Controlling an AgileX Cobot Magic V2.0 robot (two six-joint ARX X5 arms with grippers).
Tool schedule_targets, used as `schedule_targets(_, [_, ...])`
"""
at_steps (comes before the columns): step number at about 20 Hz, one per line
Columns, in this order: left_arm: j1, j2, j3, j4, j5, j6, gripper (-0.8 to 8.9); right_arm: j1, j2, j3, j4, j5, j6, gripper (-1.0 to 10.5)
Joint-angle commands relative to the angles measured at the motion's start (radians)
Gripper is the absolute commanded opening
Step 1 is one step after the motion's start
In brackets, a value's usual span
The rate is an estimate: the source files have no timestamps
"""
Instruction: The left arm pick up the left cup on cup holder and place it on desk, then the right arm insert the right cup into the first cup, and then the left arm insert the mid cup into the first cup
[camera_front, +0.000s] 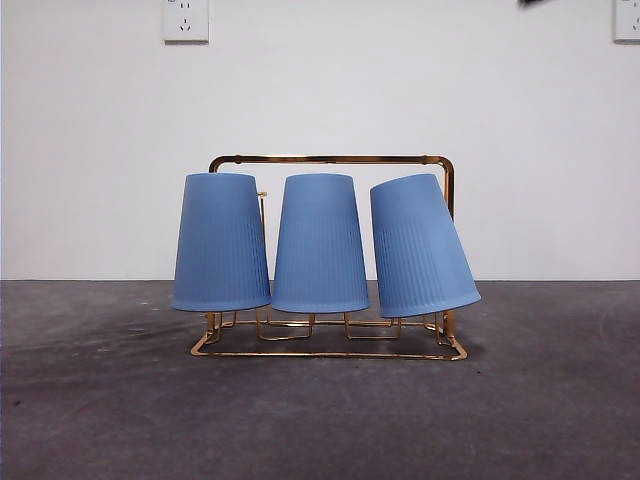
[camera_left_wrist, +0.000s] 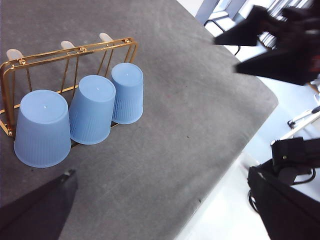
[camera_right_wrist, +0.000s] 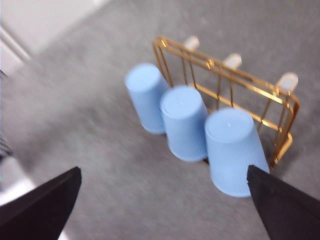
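Dark grey matte desk (camera_front: 320, 420) with faint lighter scuffs, meeting a plain white wall (camera_front: 90, 150) behind it; 2 white wall sockets sit high on that wall, one at 11 o'clock (camera_front: 185, 19) and one cut by the frame edge at 1 o'clock (camera_front: 627, 19). At the centre of the front view stands the gold-coloured wire cup holder (camera_front: 330, 160) with rectangular base and arched handle frame, carrying 3 inverted blue ribbed plastic cups in a row: the left cup (camera_front: 221, 242) and the mid cup (camera_front: 320, 243) hang nearly upright, while the right cup (camera_front: 421, 246) tilts, its rim swung toward 4 o'clock. Neighbouring cups stand just beside each other. White-tipped pegs (camera_left_wrist: 14, 53) on the far side of the rack are bare. The left gripper (camera_left_wrist: 165, 220) and the right gripper (camera_right_wrist: 165, 210) both hover well apart from the rack, jaws spread wide and holding nothing. Beyond the desk edge, the left wrist view shows pale floor (camera_left_wrist: 225, 215) and dark equipment.
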Motion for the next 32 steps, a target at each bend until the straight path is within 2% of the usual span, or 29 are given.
schedule_targets(1, [-0.008, -0.015, 0.020, -0.002, 0.009, 0.054, 5.62, 0.040, 0.071, 0.021, 0.032, 0.049, -0.050, 5.5])
schedule_targets(7, [-0.008, -0.053, 0.020, -0.045, -0.004, 0.099, 5.62, 0.067, 0.212, 0.021, 0.121, 0.072, -0.068, 5.5])
schedule_targets(10, [-0.008, -0.066, 0.020, -0.072, -0.009, 0.121, 5.62, 0.067, 0.278, 0.021, 0.138, 0.110, -0.062, 5.5])
schedule_targets(15, [-0.008, -0.071, 0.020, -0.074, -0.010, 0.123, 5.62, 0.068, 0.396, 0.021, 0.178, 0.132, -0.063, 5.5])
schedule_targets(19, [-0.008, -0.071, 0.020, -0.075, -0.010, 0.123, 5.62, 0.068, 0.470, 0.021, 0.211, 0.183, -0.070, 5.5])
schedule_targets(25, [-0.008, -0.071, 0.020, -0.076, -0.009, 0.119, 5.62, 0.067, 0.504, 0.021, 0.294, 0.209, -0.075, 5.4])
schedule_targets(29, [-0.008, -0.071, 0.020, -0.075, -0.010, 0.119, 5.62, 0.067, 0.517, 0.021, 0.303, 0.261, -0.089, 5.3])
schedule_targets(30, [-0.008, -0.071, 0.020, -0.075, -0.009, 0.119, 5.62, 0.068, 0.524, 0.021, 0.302, 0.264, -0.092, 5.3])
schedule_targets(32, [-0.008, -0.071, 0.020, -0.075, -0.009, 0.119, 5.62, 0.067, 0.533, 0.021, 0.304, 0.265, -0.095, 4.4])
